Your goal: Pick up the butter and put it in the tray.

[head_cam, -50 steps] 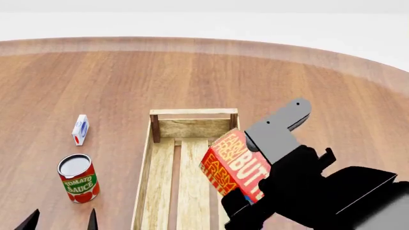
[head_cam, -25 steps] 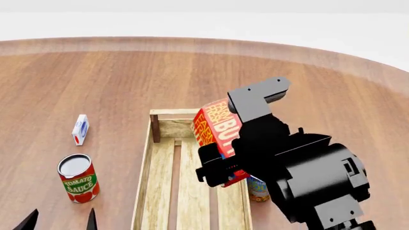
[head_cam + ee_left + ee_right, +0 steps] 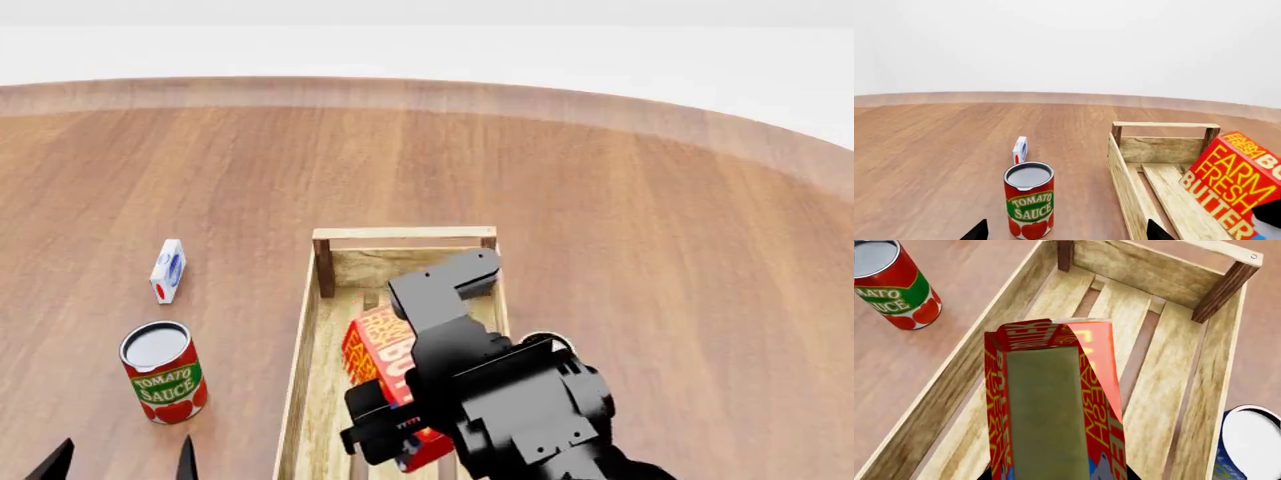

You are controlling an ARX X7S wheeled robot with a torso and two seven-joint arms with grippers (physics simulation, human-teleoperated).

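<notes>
The butter (image 3: 378,358), a red-and-orange carton, hangs over the inside of the tray (image 3: 400,234), held nearly upright and clear of the slats. My right gripper (image 3: 398,415) is shut on it. In the right wrist view the butter (image 3: 1054,405) fills the middle above the slatted tray (image 3: 954,385), and the right gripper (image 3: 1057,476) clamps its lower end at the picture's edge. The left wrist view has the butter (image 3: 1231,185) above the tray (image 3: 1164,125). My left gripper (image 3: 123,465) (image 3: 1066,234) is open and empty, near the table's front edge.
A tomato sauce can (image 3: 163,372) (image 3: 1029,200) (image 3: 891,285) stands left of the tray, just beyond my left gripper. A small white-blue carton (image 3: 167,270) (image 3: 1019,149) stands farther back. Another can (image 3: 1251,440) (image 3: 545,344) sits against the tray's right side.
My right arm has carried the butter leftward, from above the tray's right wall to over its inside, and has come nearer and lower. The left gripper has not moved.
</notes>
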